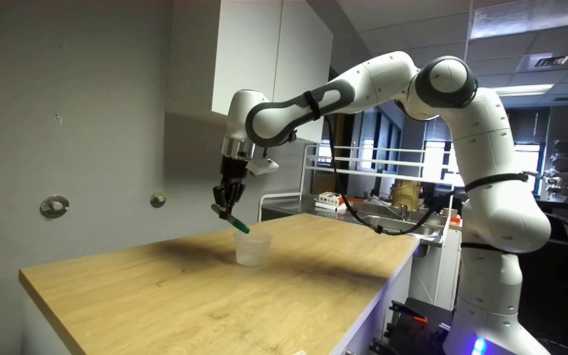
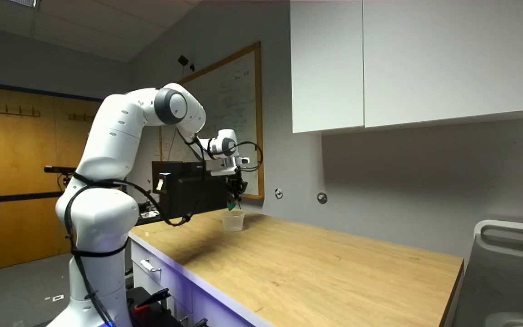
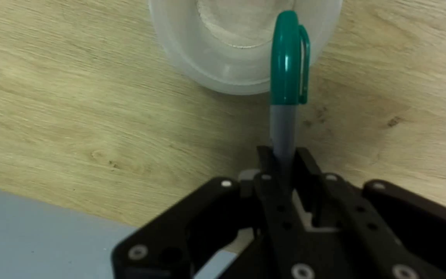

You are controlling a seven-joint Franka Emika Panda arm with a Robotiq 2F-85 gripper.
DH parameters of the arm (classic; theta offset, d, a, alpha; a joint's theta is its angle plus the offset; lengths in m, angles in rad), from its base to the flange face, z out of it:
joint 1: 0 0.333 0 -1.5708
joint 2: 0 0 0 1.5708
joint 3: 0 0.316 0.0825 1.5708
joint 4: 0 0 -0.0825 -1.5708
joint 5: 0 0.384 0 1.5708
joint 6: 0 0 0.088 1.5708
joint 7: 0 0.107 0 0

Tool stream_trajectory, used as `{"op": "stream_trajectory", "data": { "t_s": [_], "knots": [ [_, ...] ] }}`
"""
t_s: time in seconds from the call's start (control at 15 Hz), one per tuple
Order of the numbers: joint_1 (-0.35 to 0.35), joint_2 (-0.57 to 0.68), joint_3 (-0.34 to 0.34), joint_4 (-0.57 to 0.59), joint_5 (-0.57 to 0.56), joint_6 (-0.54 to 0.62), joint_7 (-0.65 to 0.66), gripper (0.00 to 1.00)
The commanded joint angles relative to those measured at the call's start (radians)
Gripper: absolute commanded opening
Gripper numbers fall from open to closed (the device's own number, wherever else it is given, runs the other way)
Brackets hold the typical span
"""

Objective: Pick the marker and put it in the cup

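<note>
The marker has a teal green cap and a grey body. It shows in both exterior views [image 1: 240,226] [image 2: 231,206] and in the wrist view [image 3: 285,66]. My gripper [image 1: 224,213] is shut on the marker's body; its black fingertips show in the wrist view [image 3: 285,159]. The marker is tilted, cap end lower. The translucent whitish cup [image 1: 253,249] stands upright on the table, also in an exterior view [image 2: 233,221] and the wrist view [image 3: 227,71]. The cap reaches over the cup's rim, with its tip just above the opening. Fingertips are beside and above the cup.
The cup stands on a wooden tabletop [image 1: 185,296]. A grey wall [image 1: 91,148] runs along the table's back edge, and white cabinets [image 1: 249,54] hang above. A white rack [image 1: 377,162] and a sink [image 1: 387,223] lie beyond one end.
</note>
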Motion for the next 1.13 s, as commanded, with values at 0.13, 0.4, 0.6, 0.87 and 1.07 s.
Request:
{"op": "stream_trajectory", "data": {
  "t_s": [0.13,0.4,0.6,0.87,1.07],
  "knots": [
    [-0.029,-0.024,-0.028,-0.057,0.060,0.063,-0.069,0.06],
    [-0.052,-0.036,-0.042,-0.098,0.092,0.079,-0.104,0.44],
    [-0.053,-0.052,-0.050,-0.121,0.075,0.073,-0.103,0.65],
    [-0.048,-0.079,-0.052,-0.144,0.057,0.042,-0.102,0.94],
    [-0.043,-0.104,-0.052,-0.157,0.033,-0.013,-0.102,1.00]
  ]
}}
